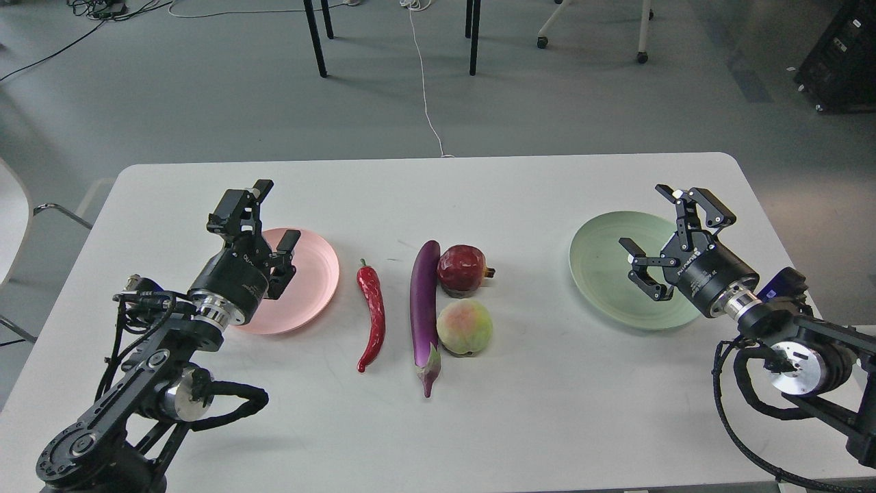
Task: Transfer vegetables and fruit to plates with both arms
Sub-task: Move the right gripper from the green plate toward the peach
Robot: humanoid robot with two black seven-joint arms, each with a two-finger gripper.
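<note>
In the middle of the white table lie a red chili pepper (371, 316), a purple eggplant (424, 306), a dark-red pomegranate (462, 268) and a yellow-green peach (465, 326). The pomegranate and peach sit just right of the eggplant, the peach in front. A pale pink plate (311, 274) lies to the left and holds nothing. My left gripper (272, 213) hovers open over its left part, empty. A pale green plate (606, 263) lies to the right, with my right gripper (650, 219) open and empty above its right side.
The white table (534, 404) ends close behind the plates. Beyond it is grey floor with black chair legs (316, 38), a white cable (426, 89) and a dark case (842, 58) at the far right.
</note>
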